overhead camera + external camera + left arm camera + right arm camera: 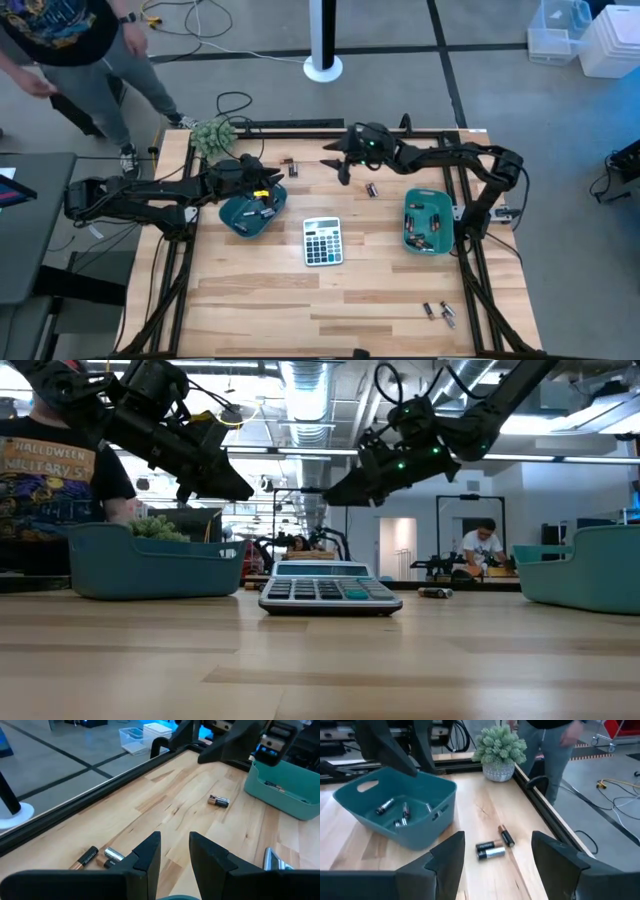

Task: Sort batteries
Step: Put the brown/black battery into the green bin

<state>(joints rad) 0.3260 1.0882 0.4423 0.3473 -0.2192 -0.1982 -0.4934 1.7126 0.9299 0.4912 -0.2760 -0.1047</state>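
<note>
My left gripper [274, 186] hovers open over the far rim of the left teal tray [236, 222], which holds a few batteries [395, 810]. My right gripper [337, 166] hangs wide open above the table near its far edge. Its fingers stand apart over three small batteries [492, 847] lying on the wood [290, 168]. Two batteries lie between the right gripper and the right teal tray [410, 205]; the left wrist view shows those batteries [218, 801] too. The right tray holds several batteries [425, 228]. In the low view both grippers [235, 488] [335, 492] are clear of the table.
A grey calculator [322, 241] sits mid-table between the trays. A potted plant [212, 135] stands at the far left corner. Two or three more batteries [438, 312] lie near the table's near right corner. A person [70, 50] stands beyond the far left corner.
</note>
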